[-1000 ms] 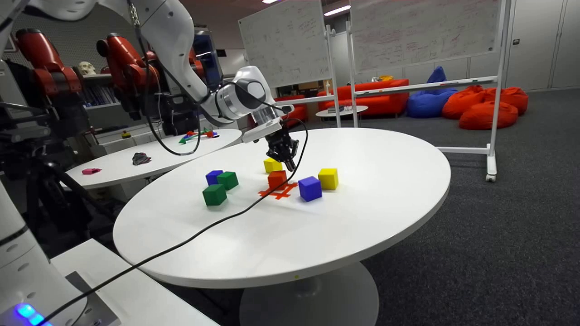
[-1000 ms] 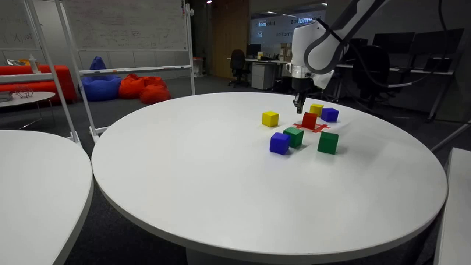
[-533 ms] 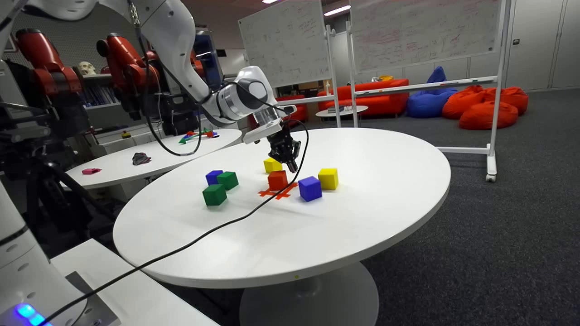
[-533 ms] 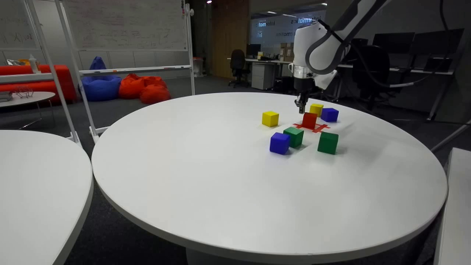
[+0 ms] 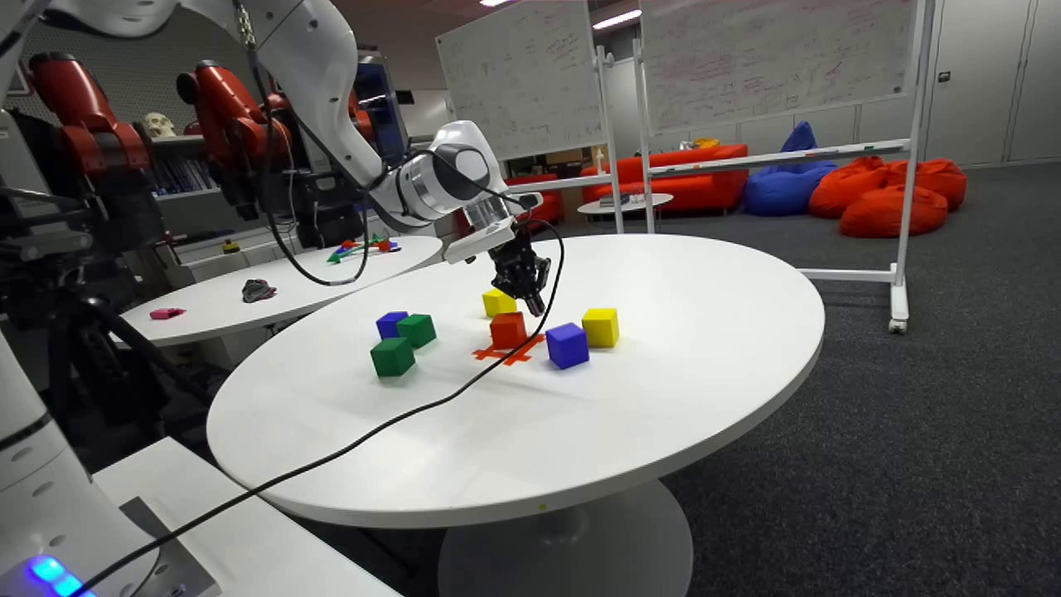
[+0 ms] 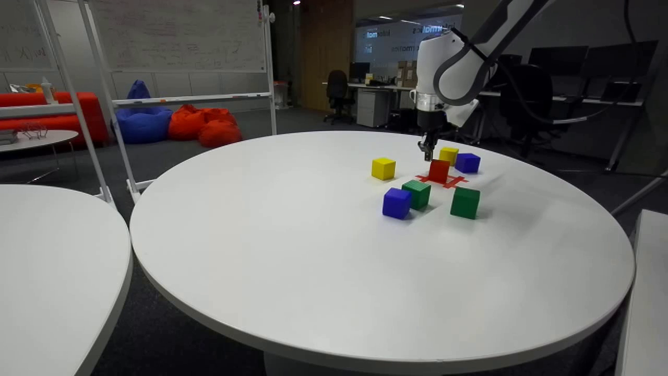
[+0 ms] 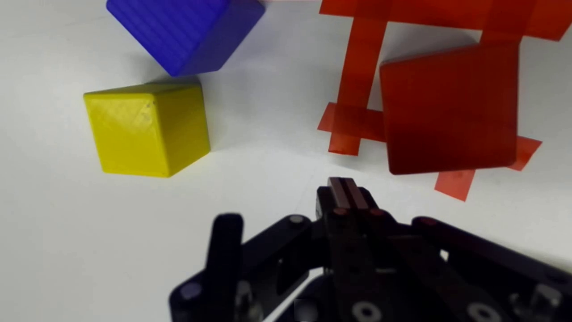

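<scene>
My gripper (image 7: 342,188) is shut with nothing between its fingertips. It also shows above the table in both exterior views (image 5: 535,308) (image 6: 428,156). A red cube (image 7: 450,112) is nearest, just beyond and right of the fingertips in the wrist view, apart from them. It sits on crossed red tape (image 7: 361,67); the cube also shows in both exterior views (image 5: 508,330) (image 6: 439,172). A yellow cube (image 7: 127,134) lies left of the fingertips, close beside a blue cube (image 7: 178,31). Another yellow cube (image 5: 499,303) stands behind the red cube in an exterior view.
A second blue cube (image 6: 396,203) and two green cubes (image 6: 416,194) (image 6: 465,202) stand on the round white table (image 6: 261,261). A black cable (image 5: 414,403) crosses an exterior view in front of the table. Another white table (image 6: 52,271) stands beside it.
My gripper has shifted slightly to the right in both exterior views, between one second and half a second ago, then stayed still. The cubes have not moved.
</scene>
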`<state>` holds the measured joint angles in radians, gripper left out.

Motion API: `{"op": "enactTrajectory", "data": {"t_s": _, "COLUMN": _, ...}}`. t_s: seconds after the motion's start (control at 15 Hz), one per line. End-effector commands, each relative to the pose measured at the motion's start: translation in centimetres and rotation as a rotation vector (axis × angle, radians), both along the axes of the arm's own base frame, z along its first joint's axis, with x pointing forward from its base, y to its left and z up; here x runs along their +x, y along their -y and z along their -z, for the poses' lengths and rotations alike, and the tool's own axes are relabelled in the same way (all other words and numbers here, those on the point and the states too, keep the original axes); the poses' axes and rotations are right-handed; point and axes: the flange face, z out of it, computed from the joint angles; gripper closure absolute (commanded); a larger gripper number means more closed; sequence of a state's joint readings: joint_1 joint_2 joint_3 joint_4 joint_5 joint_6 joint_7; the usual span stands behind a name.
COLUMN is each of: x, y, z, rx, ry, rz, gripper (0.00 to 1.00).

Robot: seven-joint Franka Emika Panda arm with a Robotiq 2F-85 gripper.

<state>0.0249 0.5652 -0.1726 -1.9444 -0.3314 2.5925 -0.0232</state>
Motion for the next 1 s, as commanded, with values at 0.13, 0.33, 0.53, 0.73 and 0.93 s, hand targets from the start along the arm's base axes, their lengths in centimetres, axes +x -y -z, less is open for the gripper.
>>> {"op": "enactTrajectory", "data": {"t_s": 0.13, "x": 0.1, "y": -0.2, "z": 0.1, "rx": 0.002, "ry": -0.001, "rz": -0.005, "gripper": 1.00}}
{"op": "enactTrajectory", "data": {"t_s": 0.33, "x": 0.2, "y": -2.1, "z": 0.7, "rx": 0.000, "ry": -0.024, "rz": -0.060, "gripper": 1.00}}
{"op": "enactTrajectory", "data": {"t_s": 0.53, "x": 0.3, "y": -3.9, "z": 1.5, "rx": -0.006, "ry": -0.044, "rz": -0.103, "gripper": 1.00}}
{"op": "enactTrajectory", "data": {"t_s": 0.73, "x": 0.3, "y": -4.9, "z": 2.4, "rx": -0.021, "ry": -0.074, "rz": -0.138, "gripper": 1.00}}
{"op": "enactTrajectory", "data": {"t_s": 0.93, "x": 0.0, "y": -5.2, "z": 2.7, "rx": 0.003, "ry": -0.050, "rz": -0.114, "gripper": 0.99}}
